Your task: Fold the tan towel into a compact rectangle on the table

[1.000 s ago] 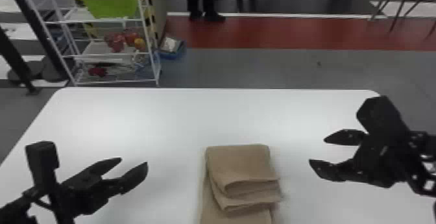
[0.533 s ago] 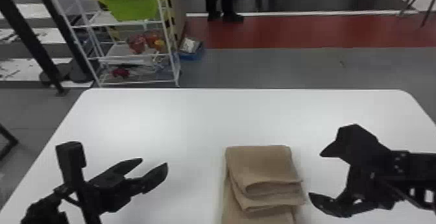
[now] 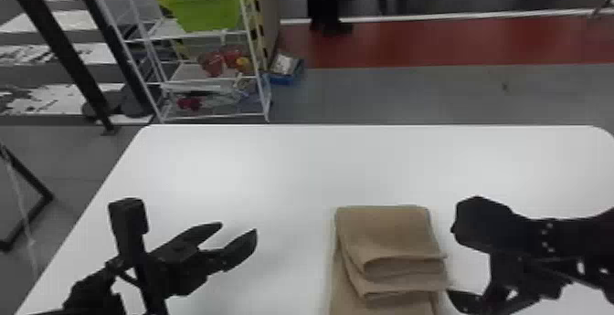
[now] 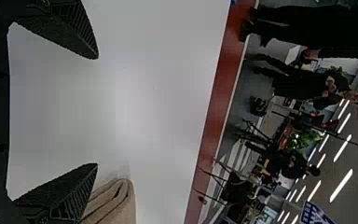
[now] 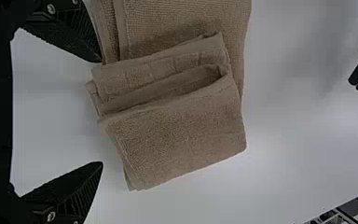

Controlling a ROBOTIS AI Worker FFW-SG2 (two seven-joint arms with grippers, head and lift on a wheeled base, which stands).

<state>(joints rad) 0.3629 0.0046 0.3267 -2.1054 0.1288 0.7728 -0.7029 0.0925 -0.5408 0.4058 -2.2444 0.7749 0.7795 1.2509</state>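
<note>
Head view is found turned a little, so that the towel (image 3: 388,236) is now seen more to the right, and the distance between it and the right gripper (image 5: 101,112) has been reduced. With the fingers spread apart, this gripper has been brought close beside the right edge of the folded layers; whether the cloth is touched cannot be told, but nothing is clamped. Probably a grasp of the stack is being prepared, so that it may be turned once more over the longer part, which is laid toward the robot. The job is judged to be well advanced but not finished, and the loose layers could be slipped out of line if only the top one is caught. The left gripper (image 3: 239,228) is held well apart from the towel, its fingers also parted and empty. Under all this, a smooth white table (image 3: 292,168) is seen; behind it are placed a white rack (image 3: 214,118) with a green bin (image 3: 205,8) and a red floor strip (image 3: 434,40).
</note>
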